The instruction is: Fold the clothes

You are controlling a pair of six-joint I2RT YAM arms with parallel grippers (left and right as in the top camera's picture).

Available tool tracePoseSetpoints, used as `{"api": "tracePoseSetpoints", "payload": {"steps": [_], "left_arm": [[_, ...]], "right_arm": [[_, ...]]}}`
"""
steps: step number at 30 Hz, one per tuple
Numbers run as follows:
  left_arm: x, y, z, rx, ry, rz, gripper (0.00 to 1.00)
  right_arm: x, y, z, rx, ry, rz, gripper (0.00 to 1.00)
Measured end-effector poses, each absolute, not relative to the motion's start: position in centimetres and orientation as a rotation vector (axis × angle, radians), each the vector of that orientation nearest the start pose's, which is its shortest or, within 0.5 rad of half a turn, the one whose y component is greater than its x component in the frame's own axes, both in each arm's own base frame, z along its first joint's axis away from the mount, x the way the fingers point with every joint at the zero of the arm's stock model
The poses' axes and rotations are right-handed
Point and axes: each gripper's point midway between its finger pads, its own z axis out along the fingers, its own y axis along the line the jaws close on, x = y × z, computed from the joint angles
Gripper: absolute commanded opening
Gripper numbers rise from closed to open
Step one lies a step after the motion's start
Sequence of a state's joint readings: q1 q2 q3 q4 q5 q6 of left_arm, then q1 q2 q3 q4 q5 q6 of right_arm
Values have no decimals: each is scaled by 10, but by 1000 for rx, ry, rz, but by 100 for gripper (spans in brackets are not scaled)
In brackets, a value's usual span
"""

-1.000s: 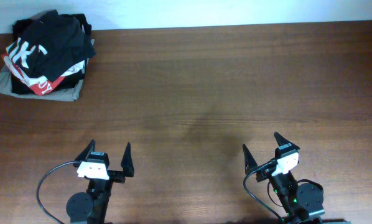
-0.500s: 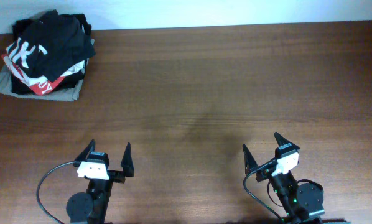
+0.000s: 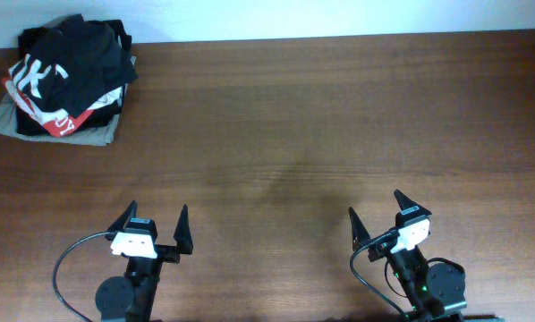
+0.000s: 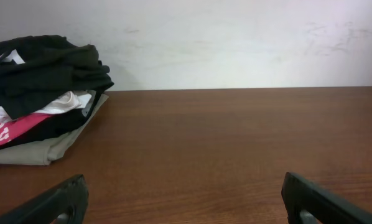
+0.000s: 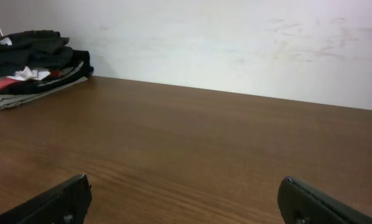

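L claw [image 3: 157, 208] sits at near edge, left side of the wooden tabletop [image 3: 276, 125], released, fingers spread wide, gripping nothing. R claw [image 3: 374, 202] sits at near edge, right side, same: released, gripping nothing. Both are well apart from the clothes pile [image 3: 66, 80], which is at far left corner just beside the white wall [image 4: 236, 37]. Dark garment [image 3: 80, 45] lies crumpled on top of the pile, unfolded. Under it are a white garment [image 3: 115, 94] & a red garment [image 3: 60, 122] w/ white lettering. A grey-beige garment [image 3: 97, 134] is at the bottom, flat on the tabletop.
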State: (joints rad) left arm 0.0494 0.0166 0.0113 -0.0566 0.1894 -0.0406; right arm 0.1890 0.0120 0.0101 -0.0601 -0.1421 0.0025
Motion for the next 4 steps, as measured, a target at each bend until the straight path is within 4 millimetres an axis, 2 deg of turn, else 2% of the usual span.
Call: {"api": "tracePoseSetpoints", "payload": {"steps": [4], "left_arm": [[245, -20, 162, 72, 1632, -148, 99]], "right_arm": [[236, 70, 161, -261, 1618, 263, 99]]}}
